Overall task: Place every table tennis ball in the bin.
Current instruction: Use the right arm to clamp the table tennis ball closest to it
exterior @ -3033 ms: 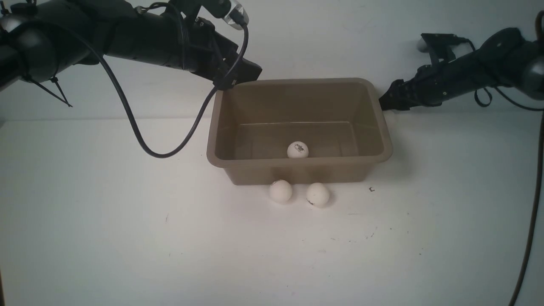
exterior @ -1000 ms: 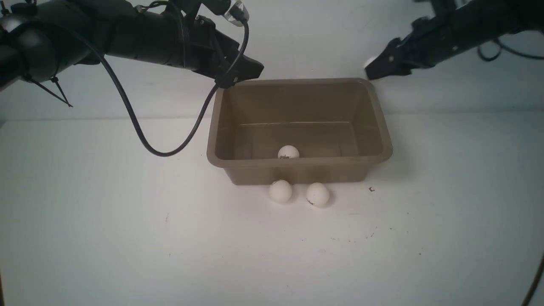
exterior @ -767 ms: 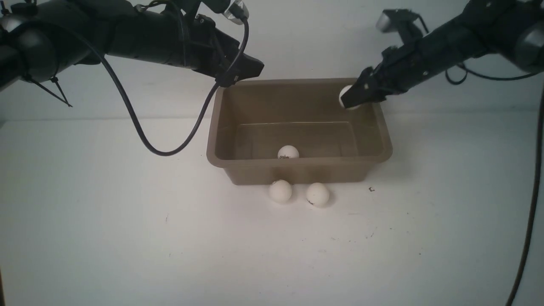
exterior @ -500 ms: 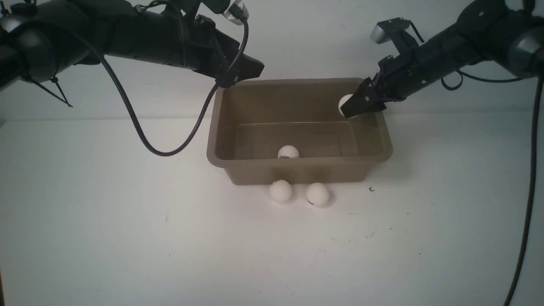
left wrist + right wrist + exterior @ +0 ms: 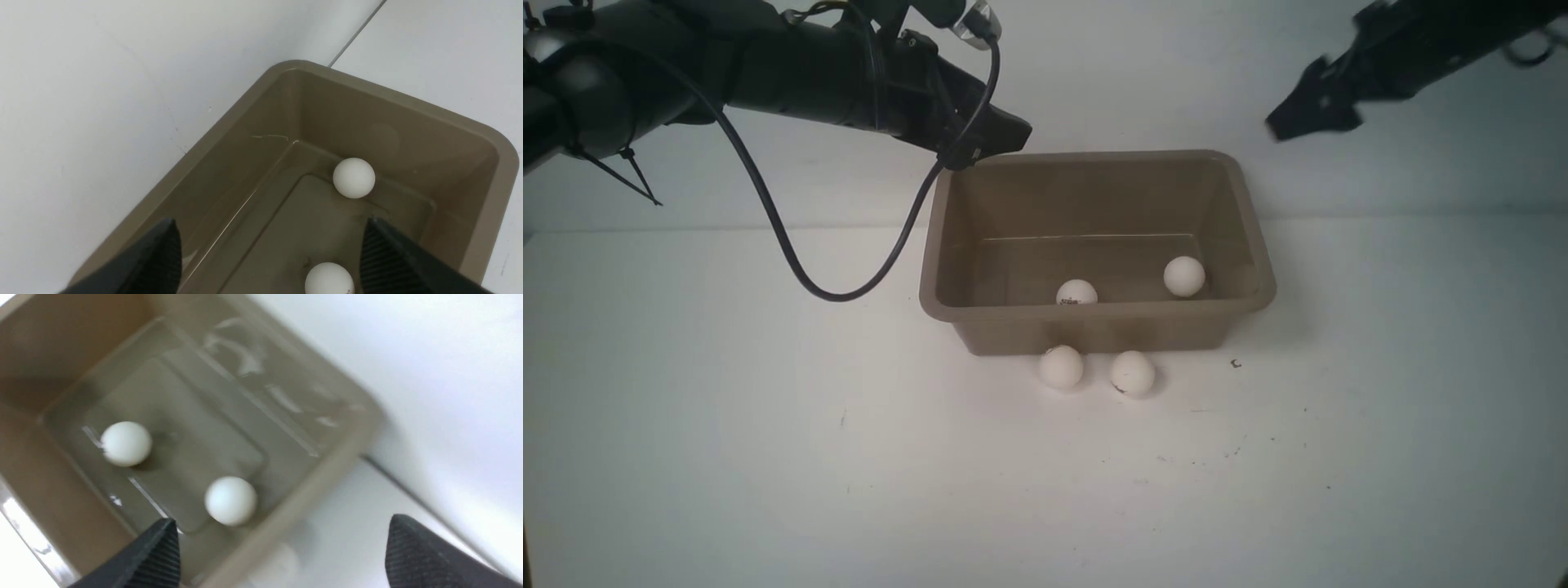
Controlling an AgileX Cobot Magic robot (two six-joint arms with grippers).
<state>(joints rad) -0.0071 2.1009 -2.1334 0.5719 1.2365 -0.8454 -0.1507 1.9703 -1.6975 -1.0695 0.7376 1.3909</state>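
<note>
Taupe bin holds two white balls.

Four balls on show! Two lie inside the bin: the middle ball and the right-hand ball. Two sit outside on the table: the left ball and the right ball. One bin, one table, and two arms: left arm, right arm.

A plain white wall rises behind a white table, whose matte top carries a few small dark specks under soft, even light.
</note>
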